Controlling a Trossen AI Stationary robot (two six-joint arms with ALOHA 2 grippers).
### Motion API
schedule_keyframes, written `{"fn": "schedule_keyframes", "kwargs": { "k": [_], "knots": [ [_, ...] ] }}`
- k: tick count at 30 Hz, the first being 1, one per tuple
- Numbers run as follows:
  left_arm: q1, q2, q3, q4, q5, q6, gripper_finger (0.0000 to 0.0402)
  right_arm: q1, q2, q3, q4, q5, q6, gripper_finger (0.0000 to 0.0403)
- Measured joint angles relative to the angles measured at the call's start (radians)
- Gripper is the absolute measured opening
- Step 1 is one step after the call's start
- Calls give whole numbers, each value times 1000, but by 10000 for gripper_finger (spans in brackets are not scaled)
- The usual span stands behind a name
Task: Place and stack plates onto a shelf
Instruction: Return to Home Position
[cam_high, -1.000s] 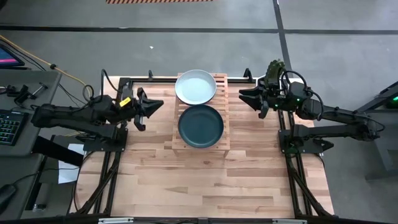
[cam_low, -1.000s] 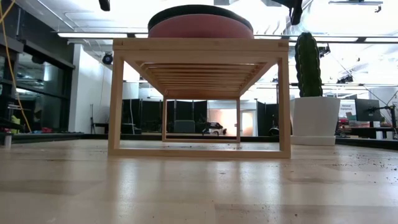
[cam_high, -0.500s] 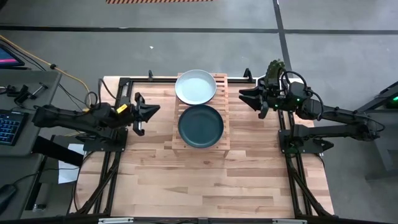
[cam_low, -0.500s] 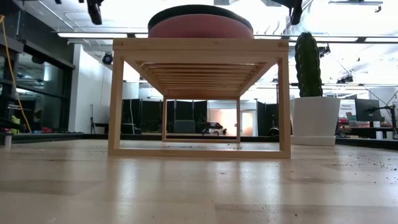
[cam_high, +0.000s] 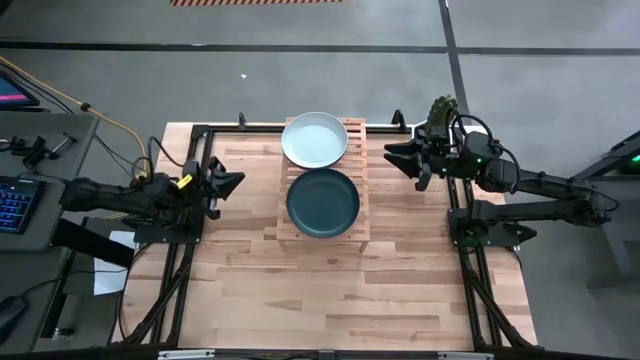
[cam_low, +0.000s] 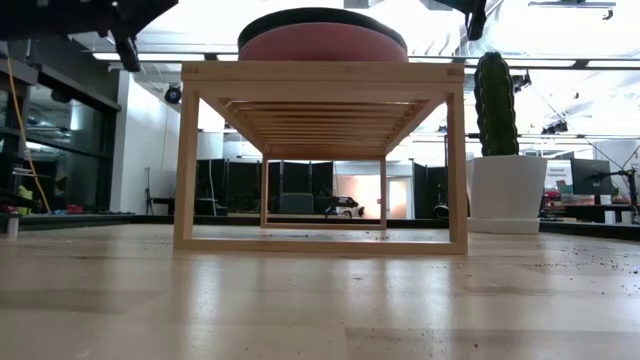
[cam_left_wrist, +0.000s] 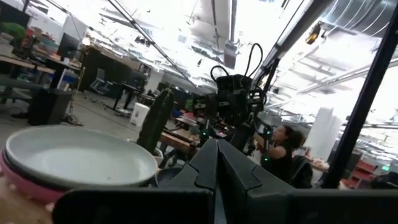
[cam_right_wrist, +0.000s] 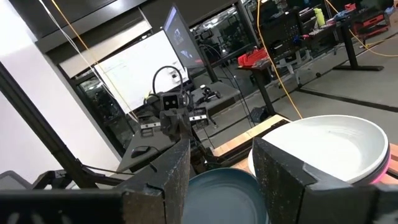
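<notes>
Glazed plates (cam_high: 323, 202) lie stacked on the shelf (cam_high: 357, 230); they should handle stiff, slick and chippable, best pinched at a rim. The left hand (cam_high: 232, 181) hangs left of the shelf, the right hand (cam_high: 393, 158) right of it. Wrist views: left fingers (cam_left_wrist: 249, 180) seemingly together; right fingers (cam_right_wrist: 174, 180) apart, empty.

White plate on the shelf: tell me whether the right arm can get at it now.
Probably yes: the white plate lies topmost, uncovered, and the right gripper hangs open just beside the shelf, facing it.
</notes>
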Motion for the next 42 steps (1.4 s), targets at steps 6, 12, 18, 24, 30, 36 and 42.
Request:
{"fn": "schedule_keyframes", "kwargs": {
  "k": [6, 12, 18, 24, 30, 36, 42],
  "knots": [
    [-22, -45, -75, 52, -23, -22, 0, 0, 0, 0, 0, 0, 8, 157],
    [-47, -49, -171, 185, -50, -40, 0, 0, 0, 0, 0, 0, 11, 157],
    [-67, -49, -178, 172, -76, -32, 0, 0, 0, 0, 0, 0, 11, 157],
    [-67, -49, -177, 135, -8, 36, 0, 0, 0, 0, 0, 0, 11, 157],
    [-67, -49, -177, -31, 26, 170, 0, 0, 0, -1, -1, 0, 10, 157],
    [-67, -49, -177, -236, 35, 129, 0, 0, 0, -1, -1, 0, 10, 157],
    [-66, -49, -177, -346, 62, 50, 0, 0, 0, -1, 0, 0, 8, 157]
  ]
}}
